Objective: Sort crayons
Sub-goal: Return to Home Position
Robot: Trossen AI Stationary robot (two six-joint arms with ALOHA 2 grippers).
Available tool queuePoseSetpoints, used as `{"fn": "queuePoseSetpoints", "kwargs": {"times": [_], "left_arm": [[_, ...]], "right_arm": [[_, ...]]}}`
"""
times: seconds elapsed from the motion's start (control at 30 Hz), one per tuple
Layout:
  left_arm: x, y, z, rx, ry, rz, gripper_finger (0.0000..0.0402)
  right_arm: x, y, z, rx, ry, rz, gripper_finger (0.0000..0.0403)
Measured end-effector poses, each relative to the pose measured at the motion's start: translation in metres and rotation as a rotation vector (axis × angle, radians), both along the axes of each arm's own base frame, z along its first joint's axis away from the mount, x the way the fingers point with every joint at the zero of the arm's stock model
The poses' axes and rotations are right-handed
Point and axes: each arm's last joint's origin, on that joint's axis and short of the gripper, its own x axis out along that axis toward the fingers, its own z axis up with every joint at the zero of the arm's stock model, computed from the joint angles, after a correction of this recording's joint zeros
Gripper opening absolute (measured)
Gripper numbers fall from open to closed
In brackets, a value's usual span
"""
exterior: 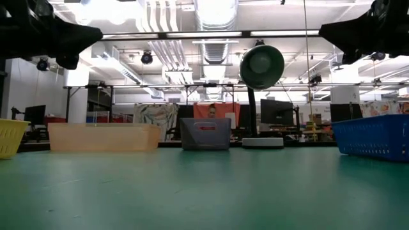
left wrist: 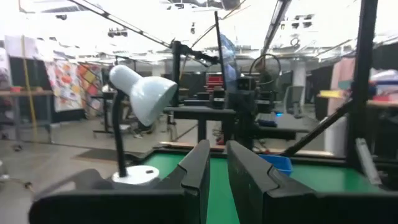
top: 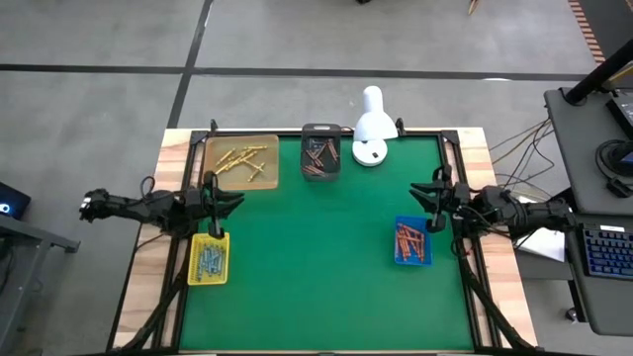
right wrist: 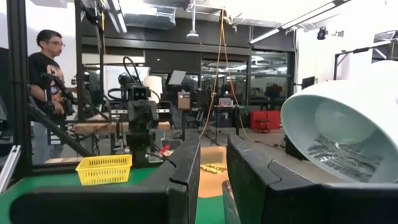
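Crayons [top: 242, 158] lie grouped in four containers on the green mat [top: 316, 277]; none is seen loose. A yellow batch sits in the orange tray [top: 213, 143], well to the left arm's side of the white lamp [top: 373, 126]. Brownish-orange sticks fill the dark bin [top: 321, 129], just beside the lamp on that same side. Orange-red sticks are in the blue bin [top: 413, 262], nearer the front edge than the lamp. Blue-green sticks occupy the yellow bin [top: 209, 281], farthest from the lamp. The left gripper [top: 235, 203] hangs above the mat between tray and yellow bin, fingers parted by a narrow gap, holding nothing. The right gripper [top: 417, 194] hangs between lamp and blue bin, likewise slightly parted and empty.
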Motion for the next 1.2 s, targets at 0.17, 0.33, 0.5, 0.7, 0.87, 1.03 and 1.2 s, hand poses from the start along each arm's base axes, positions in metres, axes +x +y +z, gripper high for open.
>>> {"fn": "queuePoseSetpoints", "kwargs": {"times": [0.17,0.33,0.5,0.7,0.87,1.03,1.2], "left_arm": [[0.001,0.009,0.000,0.047,0.006,0.030,0.0039],[0.002,0.019,-0.003,0.017,0.022,0.025,0.0039],[0.003,0.019,-0.008,-0.006,0.071,-0.140,0.0039],[0.004,0.019,-0.017,0.045,0.176,-0.134,0.0039],[0.004,0.018,-0.021,0.084,0.220,-0.146,0.0039],[0.004,0.020,-0.020,0.073,0.206,-0.106,0.0039],[0.004,0.022,-0.023,-0.020,0.227,-0.026,0.0039]], "right_arm": [[0.000,0.000,0.000,-0.008,-0.004,-0.003,0.0068],[0.000,0.000,0.000,-0.016,-0.001,-0.005,0.0068],[0.001,0.000,-0.003,-0.021,0.034,-0.006,0.0068],[0.003,0.000,-0.012,-0.033,0.137,-0.011,0.0068],[0.004,0.000,-0.016,-0.050,0.183,-0.022,0.0068],[0.003,-0.004,-0.018,-0.049,0.213,-0.141,0.0068],[0.004,-0.005,-0.019,-0.124,0.252,-0.203,0.0068]]}}
